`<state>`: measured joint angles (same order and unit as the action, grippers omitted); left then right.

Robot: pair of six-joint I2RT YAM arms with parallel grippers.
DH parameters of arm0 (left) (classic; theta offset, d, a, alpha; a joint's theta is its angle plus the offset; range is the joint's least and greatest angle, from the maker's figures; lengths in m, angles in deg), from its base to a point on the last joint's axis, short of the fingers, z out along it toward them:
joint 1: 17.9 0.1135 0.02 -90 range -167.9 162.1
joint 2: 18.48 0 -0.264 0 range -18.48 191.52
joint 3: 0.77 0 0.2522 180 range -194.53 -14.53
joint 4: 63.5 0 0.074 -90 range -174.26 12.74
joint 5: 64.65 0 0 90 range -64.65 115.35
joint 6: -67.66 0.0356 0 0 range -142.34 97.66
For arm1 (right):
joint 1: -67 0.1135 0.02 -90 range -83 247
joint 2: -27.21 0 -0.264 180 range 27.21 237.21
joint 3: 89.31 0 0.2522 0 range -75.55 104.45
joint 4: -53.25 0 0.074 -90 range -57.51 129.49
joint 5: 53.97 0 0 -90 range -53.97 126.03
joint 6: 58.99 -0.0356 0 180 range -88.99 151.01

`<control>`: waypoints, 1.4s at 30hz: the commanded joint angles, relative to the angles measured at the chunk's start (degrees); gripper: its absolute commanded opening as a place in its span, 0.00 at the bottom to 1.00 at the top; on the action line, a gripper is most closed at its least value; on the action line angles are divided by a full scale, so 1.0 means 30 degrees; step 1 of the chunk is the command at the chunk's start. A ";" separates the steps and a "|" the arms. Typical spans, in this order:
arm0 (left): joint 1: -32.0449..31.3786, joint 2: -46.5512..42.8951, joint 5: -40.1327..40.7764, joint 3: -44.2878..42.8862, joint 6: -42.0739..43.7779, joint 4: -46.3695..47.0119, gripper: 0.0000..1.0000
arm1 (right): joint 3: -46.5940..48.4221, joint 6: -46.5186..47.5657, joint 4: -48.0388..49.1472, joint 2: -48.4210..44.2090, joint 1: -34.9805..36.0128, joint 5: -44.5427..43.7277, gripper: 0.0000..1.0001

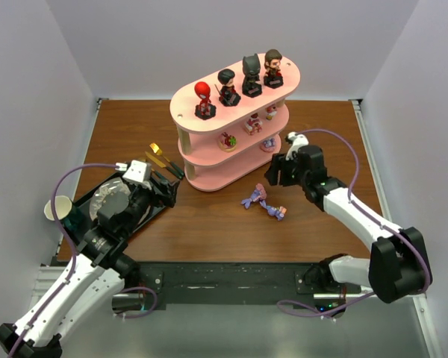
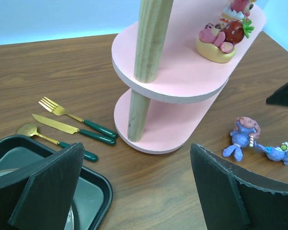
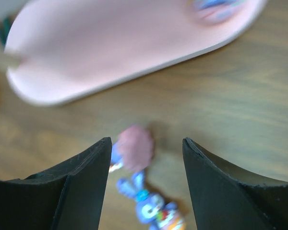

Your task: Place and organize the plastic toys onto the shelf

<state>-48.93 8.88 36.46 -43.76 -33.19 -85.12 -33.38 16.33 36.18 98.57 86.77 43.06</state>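
Risks:
- Two ponies lie on bench, seemingly touching. Pinch on pink-maned pony could drag or flick blue pony.
- Both small, rounded, on their sides. Likely to slip if caught by head only.
- Shelf lower tiers already carry small figures; tight clearance, so insertion may topple them.

Position:
- Right pincer apart, empty, above bench.
- Pink-maned pony below gap, off-centre.
- Wrist view blurred, height uncertain.
- Left pincer wide apart, empty, by black tray, well apart from ponies.
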 commanded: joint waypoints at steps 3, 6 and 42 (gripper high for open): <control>0.0205 -0.0270 -0.0540 -0.0305 0.0307 0.0218 0.97 | -0.1399 -0.0380 0.0744 0.0324 0.0969 0.0847 0.62; 0.0205 -0.0445 -0.0716 -0.0246 0.0278 0.0158 0.97 | -0.1869 -0.0733 0.2002 0.0911 0.1056 0.1610 0.61; 0.0176 0.3919 -1.1874 -0.0158 0.0133 0.2353 0.97 | -0.2399 -0.4014 0.7226 0.0795 0.3280 1.4645 0.00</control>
<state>-48.66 20.00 9.18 -43.76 -30.68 -83.59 -43.65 6.49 53.88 100.99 92.50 72.50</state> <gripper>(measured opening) 0.972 0.245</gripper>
